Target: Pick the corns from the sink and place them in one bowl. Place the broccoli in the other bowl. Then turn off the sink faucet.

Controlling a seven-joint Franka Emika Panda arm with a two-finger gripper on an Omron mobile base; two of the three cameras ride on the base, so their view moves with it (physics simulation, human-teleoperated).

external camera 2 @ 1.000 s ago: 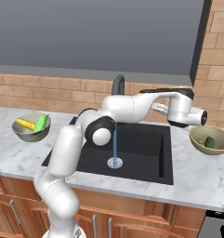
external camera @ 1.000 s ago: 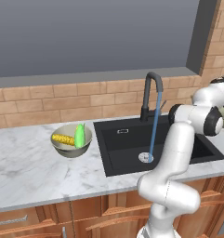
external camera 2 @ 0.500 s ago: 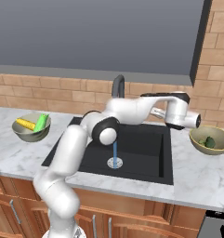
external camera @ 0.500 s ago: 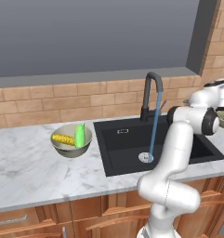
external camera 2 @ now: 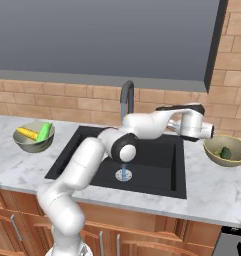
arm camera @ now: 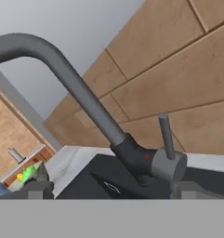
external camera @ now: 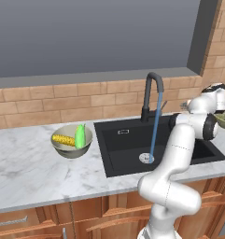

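We see the 2 fingers spread wide with nothing between them, their tips at the bottom of the hand view. Just ahead of them stands the sink faucet, its side lever upright above the right fingertip. Water runs into the sink. Far to the fingers' left, the corns lie in the pale bowl on the table. Beside the hand, the broccoli sits in the olive-tan bowl.
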